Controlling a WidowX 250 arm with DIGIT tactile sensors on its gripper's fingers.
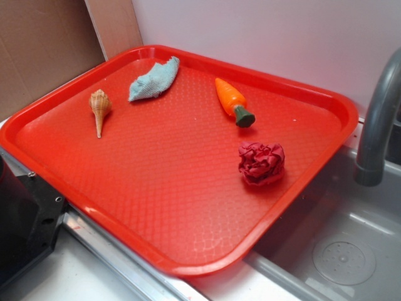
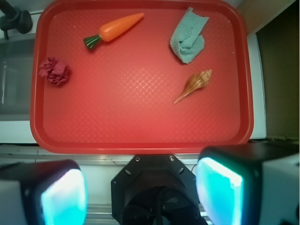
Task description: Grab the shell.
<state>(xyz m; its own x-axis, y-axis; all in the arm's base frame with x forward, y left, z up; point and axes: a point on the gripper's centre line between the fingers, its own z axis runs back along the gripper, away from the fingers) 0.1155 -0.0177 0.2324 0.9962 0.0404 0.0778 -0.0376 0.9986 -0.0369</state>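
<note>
**A:** How far along was the grab at that moment?

**B:** By my reading, barely begun. The shell (image 1: 100, 109) lay untouched on the red tray (image 1: 188, 207), at its far left in the exterior view, with its bulbous ridged end farther away and its thin point aimed toward the near edge.

**A:** And the gripper?

**B:** In the wrist view the gripper (image 2: 140, 194) sat high above and back from the tray's near rim. Its two pads stood wide apart with nothing between them. The shell (image 2: 193, 86) showed ahead and to the right of the gap, well apart from either pad.

**A:** Anything close enough to get in the way?

**B:** A crumpled pale blue cloth (image 1: 153, 79) lay just beside the shell, toward the far edge, without touching it. The orange toy carrot (image 1: 233, 101) with its green end sat farther right, and a crumpled dark red cloth (image 1: 260, 163) lay near the right rim. Both were well apart from the shell. A grey faucet (image 1: 379, 119) rose over the sink (image 1: 344, 251) beyond the tray's right side.

**A:** So what was left?

**B:** In my judgement, everything: moving over the shell, descending, closing on it and lifting.
</note>
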